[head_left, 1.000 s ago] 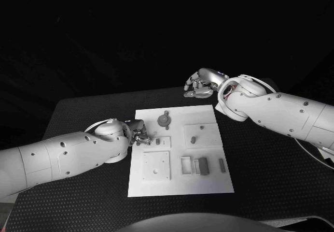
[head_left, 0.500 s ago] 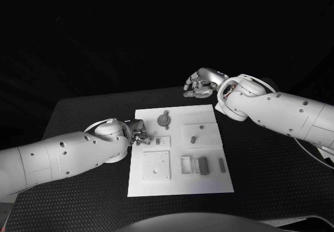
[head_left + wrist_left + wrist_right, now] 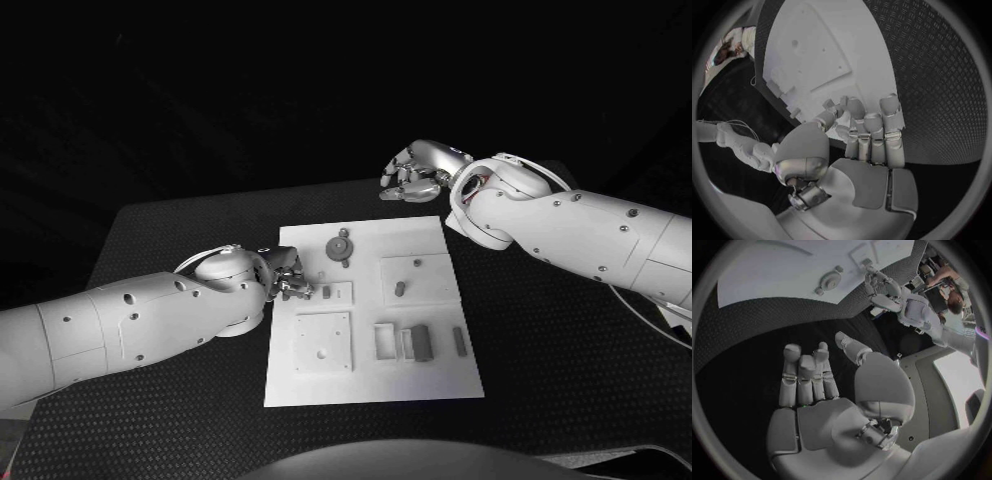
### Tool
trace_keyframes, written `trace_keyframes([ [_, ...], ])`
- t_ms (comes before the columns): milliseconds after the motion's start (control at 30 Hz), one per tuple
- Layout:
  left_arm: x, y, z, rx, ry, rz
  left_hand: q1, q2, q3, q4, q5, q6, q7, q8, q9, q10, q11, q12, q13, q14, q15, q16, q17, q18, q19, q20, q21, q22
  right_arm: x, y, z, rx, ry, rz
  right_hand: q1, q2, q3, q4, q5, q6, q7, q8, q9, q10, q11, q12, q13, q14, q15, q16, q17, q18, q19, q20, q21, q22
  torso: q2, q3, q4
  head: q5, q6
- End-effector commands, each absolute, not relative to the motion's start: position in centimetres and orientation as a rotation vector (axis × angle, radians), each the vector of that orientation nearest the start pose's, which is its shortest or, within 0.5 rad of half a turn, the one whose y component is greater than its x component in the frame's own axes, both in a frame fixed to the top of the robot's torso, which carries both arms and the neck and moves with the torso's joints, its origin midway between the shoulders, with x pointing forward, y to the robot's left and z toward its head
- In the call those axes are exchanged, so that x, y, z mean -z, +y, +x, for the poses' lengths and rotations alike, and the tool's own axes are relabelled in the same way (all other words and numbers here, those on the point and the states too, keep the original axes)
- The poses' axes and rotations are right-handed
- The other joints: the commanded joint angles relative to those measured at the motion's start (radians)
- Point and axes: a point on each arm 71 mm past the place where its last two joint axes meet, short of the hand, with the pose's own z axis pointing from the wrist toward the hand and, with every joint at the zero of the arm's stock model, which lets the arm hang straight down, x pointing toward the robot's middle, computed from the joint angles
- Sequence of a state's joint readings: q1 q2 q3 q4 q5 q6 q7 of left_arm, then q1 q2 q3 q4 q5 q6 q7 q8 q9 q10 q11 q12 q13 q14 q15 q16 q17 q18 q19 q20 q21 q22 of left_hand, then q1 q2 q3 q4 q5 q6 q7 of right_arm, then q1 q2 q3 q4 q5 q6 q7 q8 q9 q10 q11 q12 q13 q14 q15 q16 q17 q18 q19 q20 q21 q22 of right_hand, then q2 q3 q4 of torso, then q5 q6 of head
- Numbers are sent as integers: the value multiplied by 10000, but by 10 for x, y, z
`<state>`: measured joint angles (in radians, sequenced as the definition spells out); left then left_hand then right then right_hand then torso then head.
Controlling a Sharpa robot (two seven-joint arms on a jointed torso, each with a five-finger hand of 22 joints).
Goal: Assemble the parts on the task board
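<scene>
My left hand sits at the left edge of the task board, fingertips on or just over the rim beside the small grey part in the middle-left block. In the left wrist view my left hand's fingers curl together toward the board edge; I cannot tell if anything is pinched between them, nothing clearly shows in the grip. That part lies straight ahead of my fingertips, toward the board's centre, so the coming move looks like a short reach inward, not a sideways one.

Near row of the board: square plate on the left, then the open frame with a grey block just beside it, long axis running near-to-far. The slim grey bar lies close to the right edge, same near-to-far axis, well apart from my left hand.

Middle row: raised square with 2 small pegs on it, closer to my right arm's side.

Far row: round grey disc part with a stem, long axis near-to-far, just beyond my left fingertips and nearer my left hand than my right.

My right hand hangs beyond the far edge of the board, above the table, fingers loosely curled, palm bare in the right wrist view, holding nothing. It is apart from every part, so my left hand is the nearer one for the left-side pieces.
</scene>
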<state>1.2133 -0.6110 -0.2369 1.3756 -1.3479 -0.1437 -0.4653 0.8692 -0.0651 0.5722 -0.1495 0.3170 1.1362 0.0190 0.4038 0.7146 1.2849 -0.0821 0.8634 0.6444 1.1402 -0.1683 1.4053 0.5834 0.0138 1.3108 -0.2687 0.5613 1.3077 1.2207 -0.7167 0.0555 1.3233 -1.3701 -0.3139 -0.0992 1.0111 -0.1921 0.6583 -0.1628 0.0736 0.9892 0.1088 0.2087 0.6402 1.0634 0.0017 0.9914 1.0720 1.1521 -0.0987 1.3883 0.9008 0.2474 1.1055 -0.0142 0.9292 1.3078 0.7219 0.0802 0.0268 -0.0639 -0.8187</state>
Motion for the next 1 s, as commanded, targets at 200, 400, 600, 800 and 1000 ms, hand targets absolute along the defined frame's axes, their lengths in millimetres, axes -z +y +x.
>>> trace_keyframes([
  [200, 274, 142, 478, 3684, 20919, 1117, -129, -250, 0, 317, -321, 7, 37, -26, 32, 64, -34, -8, 29, 110, -175, 19, 0, 170, -23, -70, 7, 174, 153, -197, 537, -6464, 15980, -72, -43, 82, 9, 73, 19, -14, 80, 4, -14, 9, 41, 55, -10, 1, -11, -23, -18, 144, 23, -17, -30, 150, -1, 0, 5, -4, 1],
  [400, 274, 142, 478, 3698, 20869, 1078, -171, -300, -11, 453, -672, 7, 38, -37, 45, 63, -37, -20, 43, 108, -178, 19, 1, 174, -31, -68, 3, 176, 153, -197, 537, -6459, 15977, -67, -43, 82, 9, 73, 19, -14, 80, 3, -14, 9, 41, 55, -11, 1, -11, -23, -18, 144, 23, -17, -31, 150, -3, -3, -3, -11, 5],
  [600, 274, 142, 478, 3706, 20820, 1041, -245, -344, -29, 560, -701, 5, 38, -46, 50, 64, -37, -25, 50, 105, -178, 18, 2, 174, -36, -65, -1, 176, 153, -197, 537, -6459, 15977, -66, -42, 81, 9, 72, 19, -15, 80, 3, -14, 10, 41, 55, -11, 2, -10, -23, -19, 144, 23, -18, -31, 150, -1, -4, 1, -17, 15],
  [800, 273, 142, 479, 3705, 20776, 1000, -308, -395, -39, 656, -717, 5, 37, -53, 54, 62, -38, -32, 56, 103, -179, 18, 3, 177, -39, -67, -3, 176, 153, -198, 537, -6454, 15981, -65, -41, 81, 9, 72, 19, -17, 81, 3, -15, 10, 41, 55, -12, 1, -10, -23, -19, 144, 23, -18, -31, 150, 3, -6, 8, -26, 9],
  [1000, 273, 143, 479, 3707, 20710, 960, -392, -457, -38, 805, -734, 1, 36, -64, 59, 64, -39, -38, 64, 102, -182, 20, 5, 181, -41, -69, -5, 177, 153, -197, 537, -6455, 15982, -66, -41, 81, 9, 72, 19, -18, 81, 3, -15, 10, 42, 55, -13, 2, -10, -23, -19, 144, 23, -18, -32, 150, 1, -4, 2, -26, 4],
])
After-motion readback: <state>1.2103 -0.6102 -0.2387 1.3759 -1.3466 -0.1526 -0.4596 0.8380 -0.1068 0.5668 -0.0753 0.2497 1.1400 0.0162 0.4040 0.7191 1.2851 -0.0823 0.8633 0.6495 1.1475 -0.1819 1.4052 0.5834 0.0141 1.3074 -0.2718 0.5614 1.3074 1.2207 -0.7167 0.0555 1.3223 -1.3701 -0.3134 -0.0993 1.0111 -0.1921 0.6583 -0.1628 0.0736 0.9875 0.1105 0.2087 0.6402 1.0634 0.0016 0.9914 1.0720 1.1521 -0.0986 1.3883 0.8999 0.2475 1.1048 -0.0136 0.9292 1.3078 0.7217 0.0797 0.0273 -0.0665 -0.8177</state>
